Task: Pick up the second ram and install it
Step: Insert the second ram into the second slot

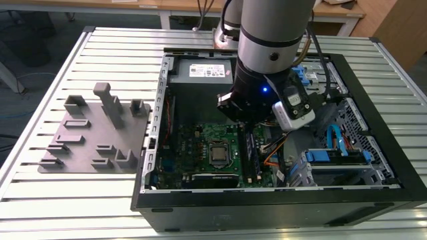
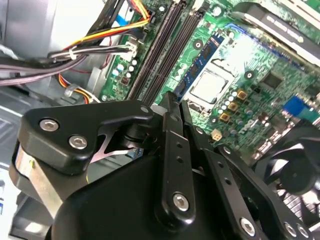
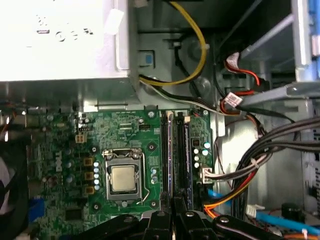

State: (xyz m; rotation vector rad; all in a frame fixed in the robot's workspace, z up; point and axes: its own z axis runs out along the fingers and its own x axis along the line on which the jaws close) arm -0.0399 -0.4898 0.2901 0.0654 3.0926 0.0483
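The second ram [image 2: 202, 65] is a thin blue-green board with black chips and a pale label. It stands on edge along the black memory slots [image 3: 166, 150], beside the processor socket [image 3: 122, 177]. My gripper [image 2: 176, 100] reaches down into the open computer case [image 1: 267, 194]. Its two black fingers are drawn together on the ram's far end. In the exterior view the gripper [image 1: 248, 131] sits at the far end of the dark stick [image 1: 251, 152]. I cannot tell whether the ram is fully seated. In the first wrist view the ram [image 3: 184, 155] rises from between the fingers of the gripper [image 3: 173, 212].
A grey fixture plate [image 1: 93, 140] with upright posts lies on the slatted table, on the exterior view's left of the case. Inside the case are the power supply [image 1: 200, 72], bundled cables [image 3: 250, 165] close to the slots, and a drive cage with blue parts [image 1: 337, 155].
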